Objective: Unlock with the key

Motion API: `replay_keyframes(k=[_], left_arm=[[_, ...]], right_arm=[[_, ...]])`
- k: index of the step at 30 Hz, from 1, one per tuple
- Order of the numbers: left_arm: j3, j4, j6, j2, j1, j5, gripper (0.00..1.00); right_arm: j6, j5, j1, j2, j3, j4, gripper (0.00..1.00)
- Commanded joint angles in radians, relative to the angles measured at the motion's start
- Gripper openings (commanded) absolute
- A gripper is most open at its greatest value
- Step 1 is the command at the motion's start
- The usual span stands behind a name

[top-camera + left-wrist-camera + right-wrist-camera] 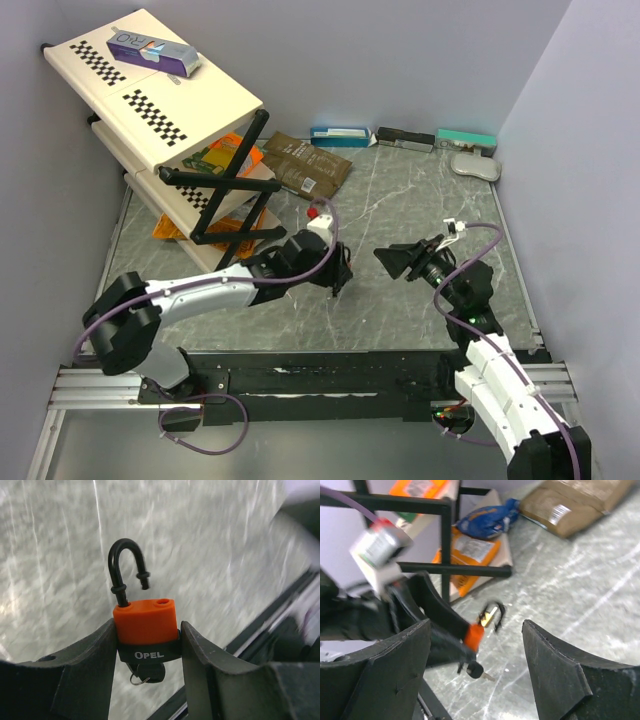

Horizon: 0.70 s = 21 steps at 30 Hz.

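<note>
An orange padlock (145,625) with a black "OPEL" band is clamped between my left gripper's (147,626) fingers, held above the marble table. Its black shackle (125,565) stands open, one end free of its hole. A black-headed key (150,672) with a small ring hangs at the lock's underside. In the right wrist view the padlock (474,636) and the key (476,670), with a silver blade showing, lie ahead of my right gripper (476,630), which is open, empty and apart from them. In the top view the left gripper (337,272) faces the right gripper (395,258).
A cream folding shelf rack (160,100) with black crossed legs stands back left, a purple box (155,50) on top and orange packets (210,215) below. A brown pouch (305,162) lies behind the arms. Boxes (400,137) line the back wall.
</note>
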Motion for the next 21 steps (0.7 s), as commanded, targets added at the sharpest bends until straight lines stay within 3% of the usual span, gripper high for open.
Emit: replay_keyframes(k=[1, 3, 7, 10, 17, 21], left_arm=[[-0.082, 0.116, 0.175, -0.132, 0.011, 0.146, 0.01], [-0.12, 0.151, 0.213, -0.189, 0.023, 0.224, 0.01], [-0.241, 0.272, 0.252, -0.283, 0.096, 0.558, 0.01], [-0.266, 0.299, 0.256, -0.324, 0.126, 0.678, 0.01], [-0.271, 0.293, 0.255, -0.344, 0.152, 0.821, 0.01], [-0.277, 0.274, 0.244, -0.363, 0.155, 0.753, 0.01]], right_arm=[[-0.029, -0.109, -0.005, 0.023, 0.083, 0.023, 0.81], [-0.026, -0.161, -0.004, 0.046, 0.101, 0.036, 0.82], [-0.035, -0.23, 0.019, 0.083, 0.118, 0.071, 0.83], [-0.049, -0.261, 0.065, 0.103, 0.126, 0.083, 0.84], [-0.124, -0.282, 0.206, 0.14, 0.169, 0.065, 0.84], [-0.135, -0.198, 0.237, 0.141, 0.183, 0.002, 0.84]])
